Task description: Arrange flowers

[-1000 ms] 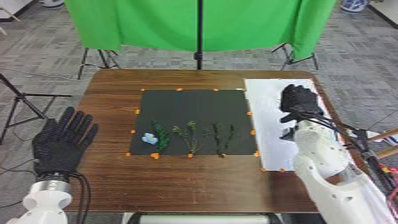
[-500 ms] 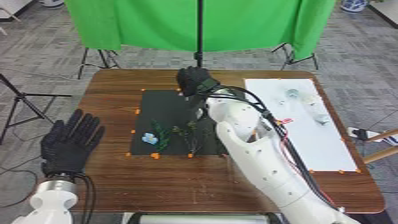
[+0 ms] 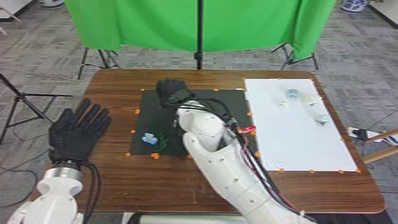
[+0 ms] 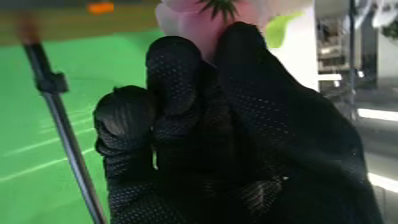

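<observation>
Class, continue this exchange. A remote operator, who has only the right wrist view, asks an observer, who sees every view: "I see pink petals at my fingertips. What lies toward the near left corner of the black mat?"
Observer: A blue flower lies there on the black mat, as the head view shows.

Operator: Thanks. My view gives me the pink flower; where is the left hand?

Observer: It is to the left of the mat.

Operator: And what about the white sheet?

Observer: Small pale things lie on its far half; I cannot tell what they are.
</observation>
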